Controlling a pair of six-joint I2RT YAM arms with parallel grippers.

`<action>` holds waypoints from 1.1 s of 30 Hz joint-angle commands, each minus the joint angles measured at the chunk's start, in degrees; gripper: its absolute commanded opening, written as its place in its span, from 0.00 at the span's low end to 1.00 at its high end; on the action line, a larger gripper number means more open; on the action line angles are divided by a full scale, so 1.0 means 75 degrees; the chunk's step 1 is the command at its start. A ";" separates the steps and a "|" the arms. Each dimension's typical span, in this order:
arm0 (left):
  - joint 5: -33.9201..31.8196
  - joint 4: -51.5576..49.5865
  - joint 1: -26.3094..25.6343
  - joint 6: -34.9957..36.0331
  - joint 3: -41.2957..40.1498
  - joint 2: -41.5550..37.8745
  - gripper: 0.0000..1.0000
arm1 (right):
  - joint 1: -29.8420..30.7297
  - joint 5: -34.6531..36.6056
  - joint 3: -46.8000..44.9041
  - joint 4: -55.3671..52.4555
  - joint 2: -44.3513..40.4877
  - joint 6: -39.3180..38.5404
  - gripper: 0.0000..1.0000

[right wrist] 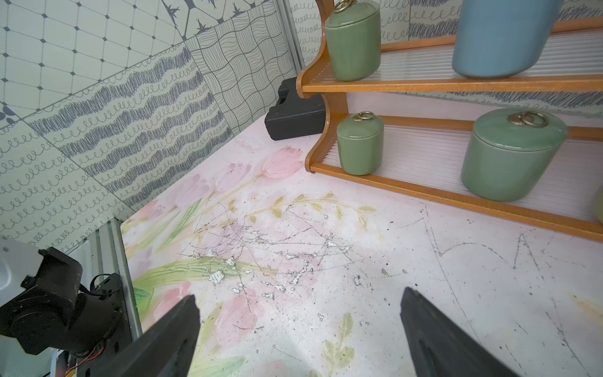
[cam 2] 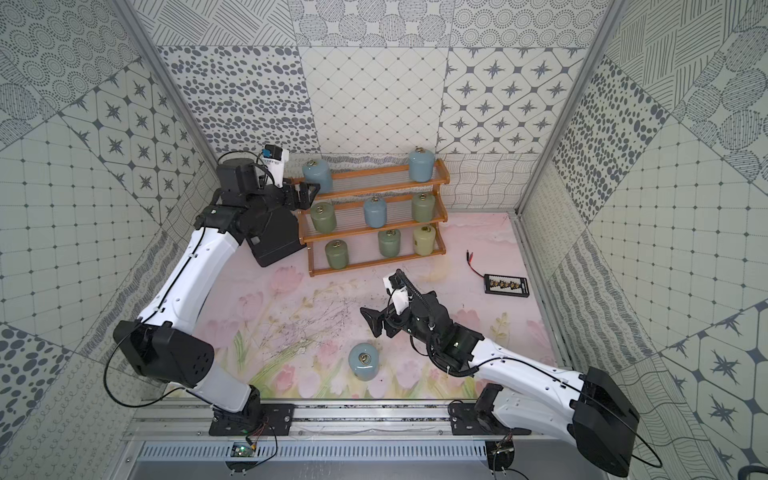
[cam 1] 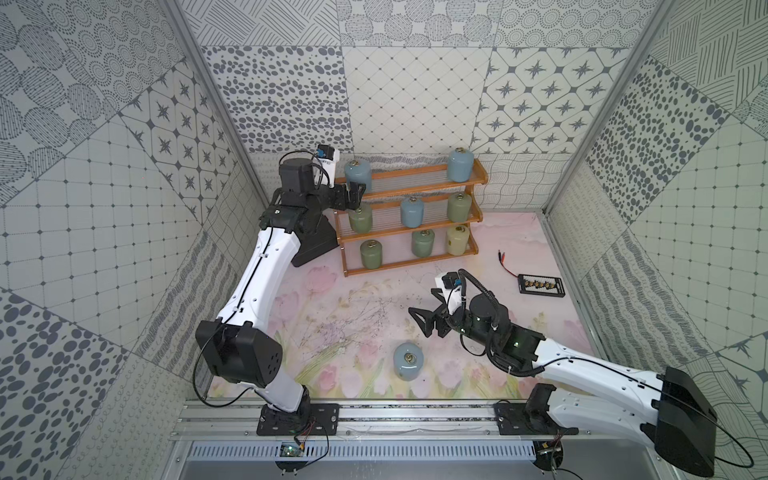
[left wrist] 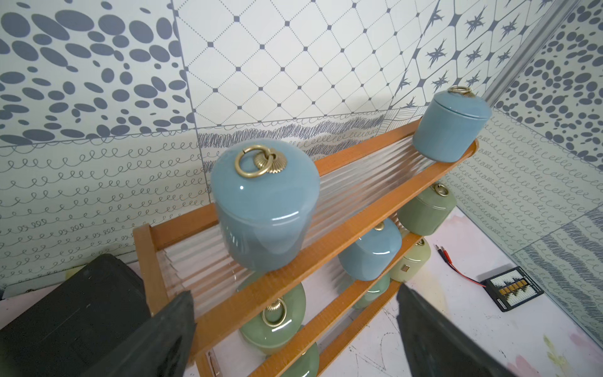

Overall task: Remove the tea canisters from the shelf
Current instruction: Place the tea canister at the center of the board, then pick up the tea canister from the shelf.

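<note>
Black case (cam 1: 319, 246) sits far left on the worktop (cam 1: 353, 291), a scuffed tulip-print surface. Small black connector board (cam 1: 542, 285) lies flat at the right, with a red-and-black lead (cam 1: 508, 268) running from it toward the far side. Aluminium rail (cam 1: 415, 415) runs along the near edge.

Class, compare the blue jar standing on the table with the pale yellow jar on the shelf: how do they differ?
The blue jar is blue; the yellow jar pale yellow. The blue jar stands alone on the table, off the shelf; the yellow jar sits on the shelf's lowest tier beside a green jar. Both stand upright with brass ring lids.
</note>
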 commanded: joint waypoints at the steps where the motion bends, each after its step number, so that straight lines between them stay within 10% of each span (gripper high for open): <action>1: 0.0898 -0.0119 0.0112 0.0153 0.0826 0.0662 1.00 | -0.0022 0.0057 0.0004 0.0221 0.0167 0.0133 1.00; 33: 0.0770 0.1619 0.0107 -0.0144 0.1787 0.2421 1.00 | -0.0239 0.0038 0.0062 0.0136 0.0208 0.0250 1.00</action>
